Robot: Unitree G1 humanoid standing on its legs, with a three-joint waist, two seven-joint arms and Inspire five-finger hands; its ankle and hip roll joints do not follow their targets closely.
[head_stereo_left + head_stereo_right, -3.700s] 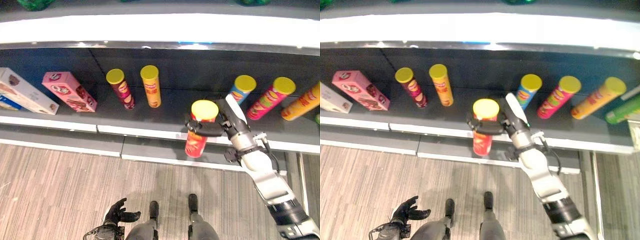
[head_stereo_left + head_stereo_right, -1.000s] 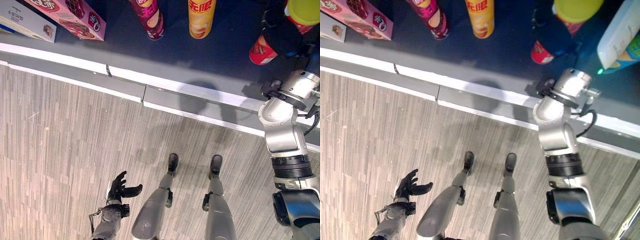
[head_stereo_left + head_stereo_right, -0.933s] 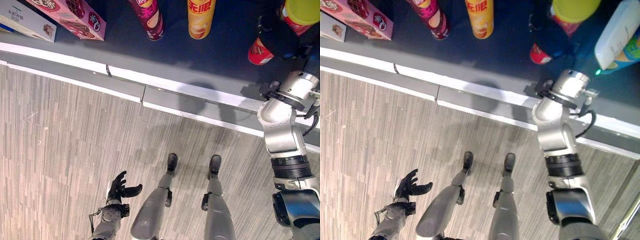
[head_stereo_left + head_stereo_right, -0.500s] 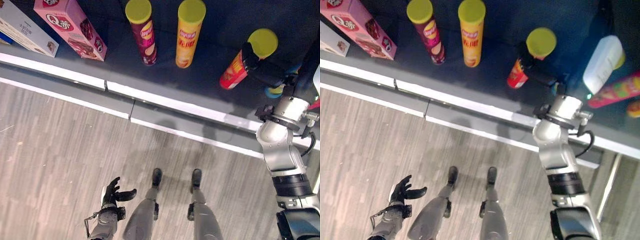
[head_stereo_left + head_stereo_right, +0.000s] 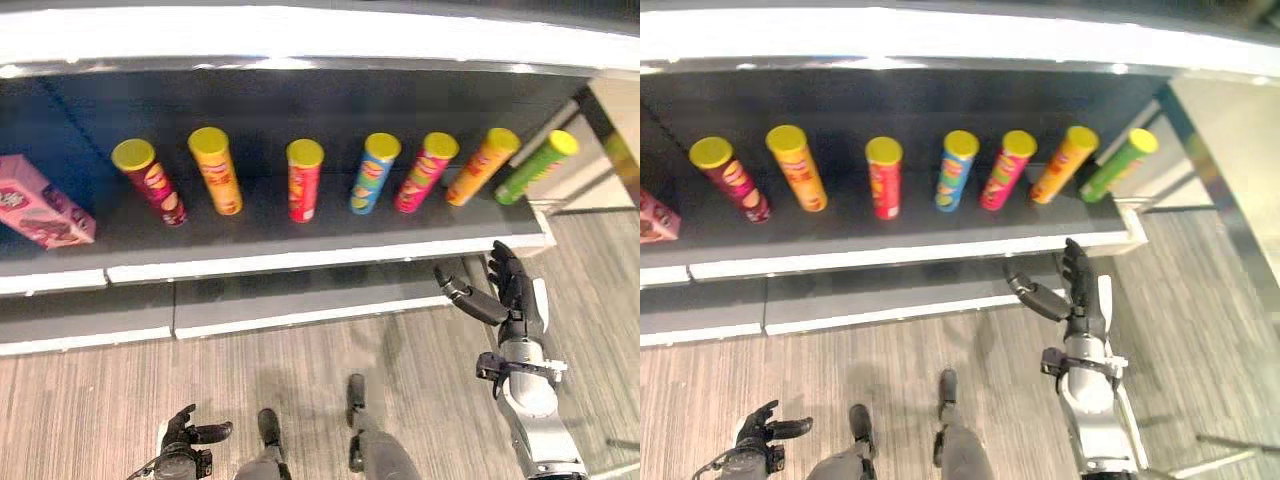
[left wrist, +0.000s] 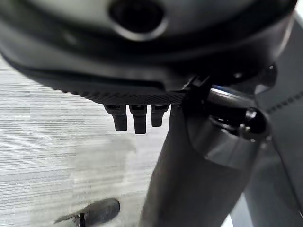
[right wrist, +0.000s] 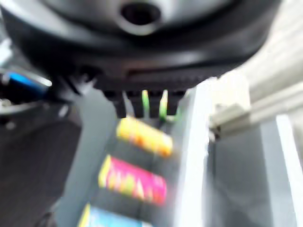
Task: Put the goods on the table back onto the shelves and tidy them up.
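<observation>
shelf (image 5: pixel 300 262) of dark board carries seven yellow-lidded chip cans standing in a row: maroon can (image 5: pixel 148 181), orange can (image 5: pixel 215 170), red can (image 5: pixel 304 180), blue can (image 5: pixel 373 173), pink can (image 5: pixel 426 172), a second orange can (image 5: pixel 483 166) and green can (image 5: pixel 535 166) at the right end. pink box (image 5: pixel 42 216) lies on the shelf well left of the maroon can. right hand (image 5: pixel 508 292) hangs in front of the shelf edge, below the second orange can and green can, fingers spread straight and thumb out, holding nothing. left hand (image 5: pixel 184 436) sits low over the wood-look floor (image 5: pixel 90 400), fingers relaxed and apart, empty.
</observation>
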